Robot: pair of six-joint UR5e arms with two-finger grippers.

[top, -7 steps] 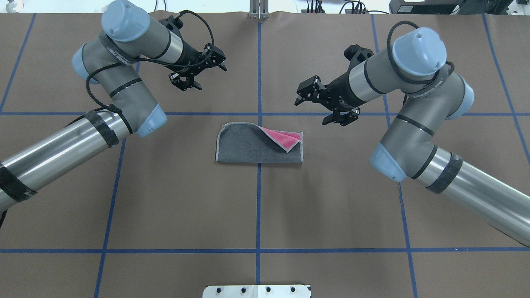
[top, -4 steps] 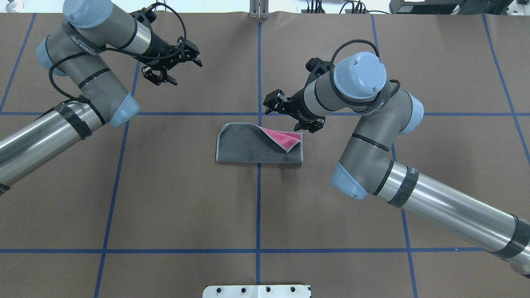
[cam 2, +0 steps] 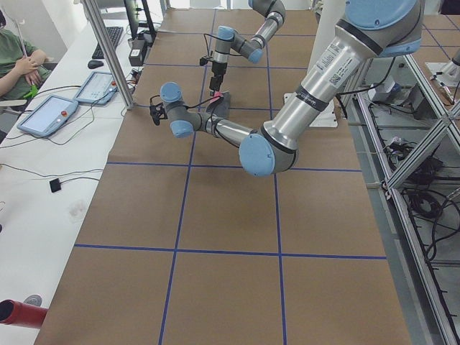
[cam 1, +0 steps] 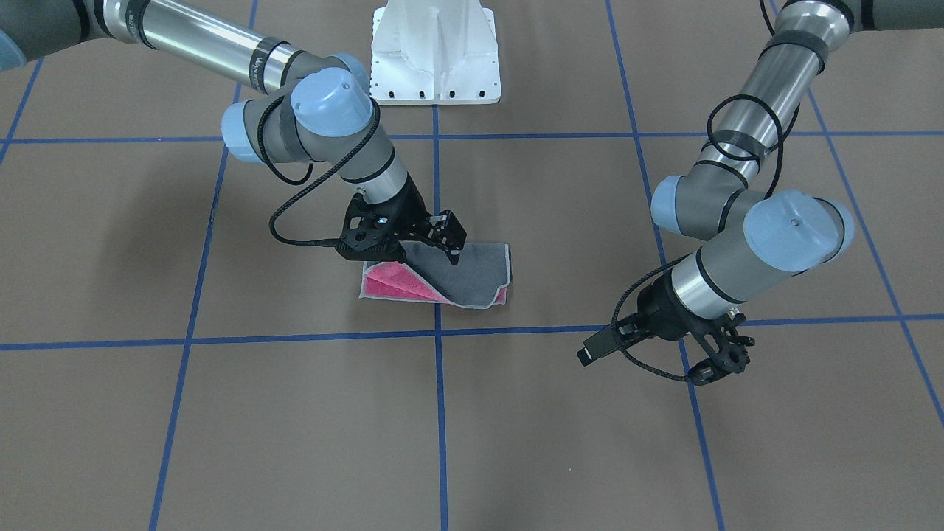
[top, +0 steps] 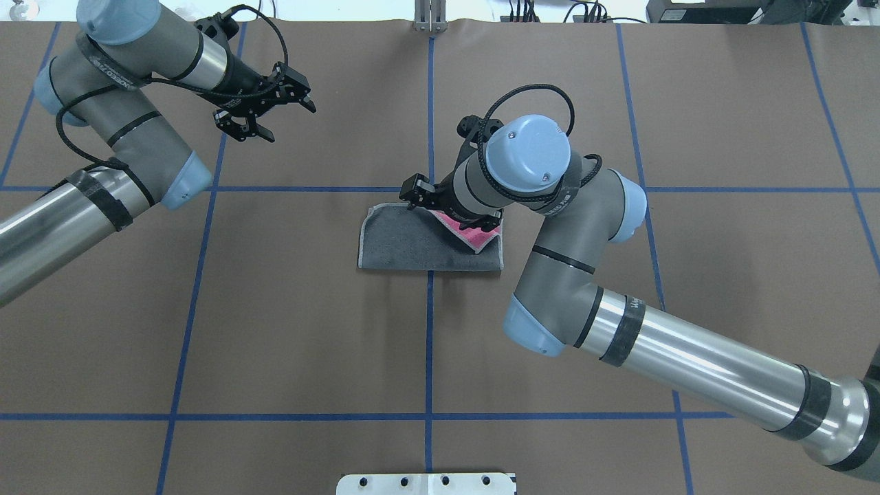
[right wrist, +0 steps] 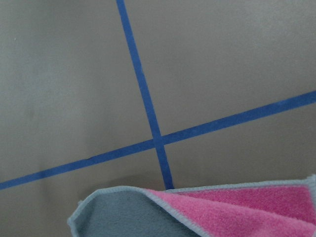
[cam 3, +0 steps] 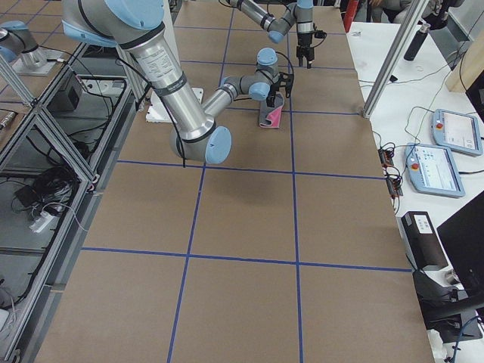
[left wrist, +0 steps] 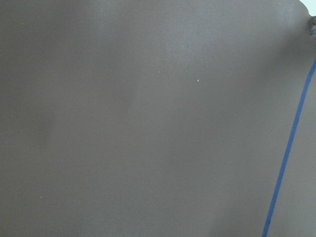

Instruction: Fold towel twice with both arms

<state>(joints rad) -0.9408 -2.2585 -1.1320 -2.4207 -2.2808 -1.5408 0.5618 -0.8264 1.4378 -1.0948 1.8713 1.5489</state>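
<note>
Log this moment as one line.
towel: folded once, grey up, pink corner showing | right tool: open, at towel's far edge | left tool: open, away | second fold: not begun

The right arm (top: 550, 206) hangs over the towel's (top: 405, 244) far right corner, fingers (cam 1: 451, 242) low there; its left half and near edge (bare counter (top: 309, 330) beyond) lie open; the left arm (top: 130, 137) stands well apart.

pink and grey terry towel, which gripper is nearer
Right. The right gripper is over the far edge of the towel; the left gripper is well off to its left.
</note>
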